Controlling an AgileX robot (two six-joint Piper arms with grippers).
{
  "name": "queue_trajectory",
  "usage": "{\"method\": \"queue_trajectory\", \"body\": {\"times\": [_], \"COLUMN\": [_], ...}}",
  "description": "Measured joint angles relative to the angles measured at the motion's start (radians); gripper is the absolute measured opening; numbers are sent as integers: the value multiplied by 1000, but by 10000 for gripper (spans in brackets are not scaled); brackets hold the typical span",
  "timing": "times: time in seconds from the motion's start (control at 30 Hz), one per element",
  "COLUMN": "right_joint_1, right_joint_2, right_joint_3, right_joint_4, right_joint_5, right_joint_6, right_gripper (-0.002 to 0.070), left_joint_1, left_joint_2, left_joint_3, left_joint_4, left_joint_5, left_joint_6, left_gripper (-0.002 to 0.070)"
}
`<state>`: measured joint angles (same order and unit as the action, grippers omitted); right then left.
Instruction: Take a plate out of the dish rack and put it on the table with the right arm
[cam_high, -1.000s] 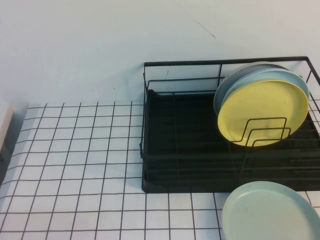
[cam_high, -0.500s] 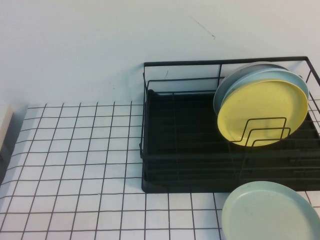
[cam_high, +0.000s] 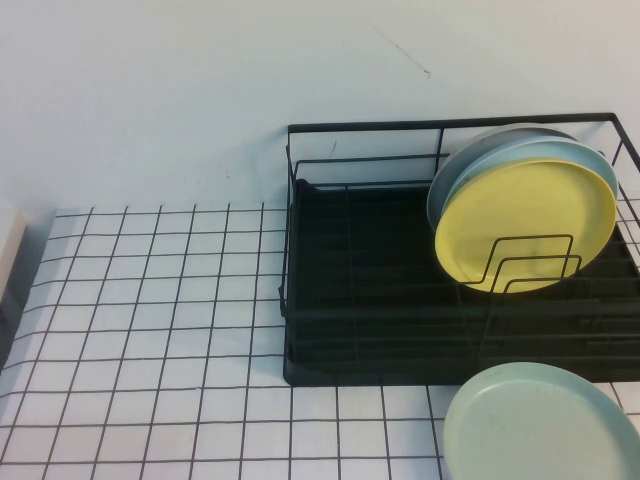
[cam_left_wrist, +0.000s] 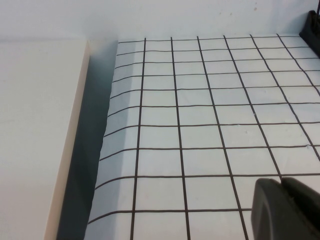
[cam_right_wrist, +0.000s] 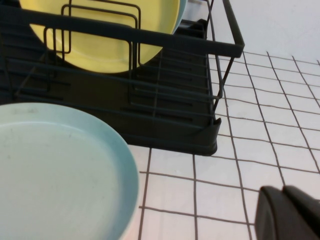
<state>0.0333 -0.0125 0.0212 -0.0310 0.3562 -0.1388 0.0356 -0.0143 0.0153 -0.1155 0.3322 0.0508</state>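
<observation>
1. Pale green is the colour I was after; the yellow plate (cam_high: 525, 222) stands on edge at the right end of the black wire dish rack (cam_high: 380, 300), foremost in a stack, with a light blue plate (cam_high: 590, 160) close behind it and a greyer rim behind that.
2. My judgement is that the task is done. Neither arm shows in the high view, and nothing has hold of the yellow plate.
3. My right claw (cam_right_wrist: 290, 212) shows only as a dark tip in its own wrist view, low over the gridded counter (cam_high: 160, 330), just off the rack's corner and apart from it. I cannot tell how far it is spread; it holds nothing that I can see.
4. My left claw (cam_left_wrist: 285, 210) is likewise just a dark tip over bare grid near the counter's edge, well away from the rack. Its spread I cannot tell.
5. A pale green plate (cam_high: 540, 425) lies flat on the counter just in front of the rack.
6. Next, I judge, nothing is left to do: both arms can stay at rest, and the yellow plate stays in the rack.
7. Matte, round, with a shallow raised rim, it leans slightly back.
</observation>
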Motion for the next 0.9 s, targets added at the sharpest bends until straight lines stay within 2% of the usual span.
{"method": "queue_trajectory", "body": {"times": [0.23,0.4,0.77,0.9], "right_joint_1": [0,0,0,0], "right_joint_2": [0,0,0,0], "right_joint_3": [2,8,8,8], "right_joint_4": [0,-9,-19,-19], "right_joint_5": [-15,-122,-726,-892], "right_joint_6": [0,0,0,0], "right_gripper": [-3,-3,-3,-3], "left_joint_1": [0,0,0,0], "left_joint_2": [0,0,0,0], "left_joint_3": [0,0,0,0], "left_joint_4": [0,0,0,0], "left_joint_5": [0,0,0,0], "left_joint_6": [0,0,0,0], "left_gripper": [-3,-3,-3,-3]}}
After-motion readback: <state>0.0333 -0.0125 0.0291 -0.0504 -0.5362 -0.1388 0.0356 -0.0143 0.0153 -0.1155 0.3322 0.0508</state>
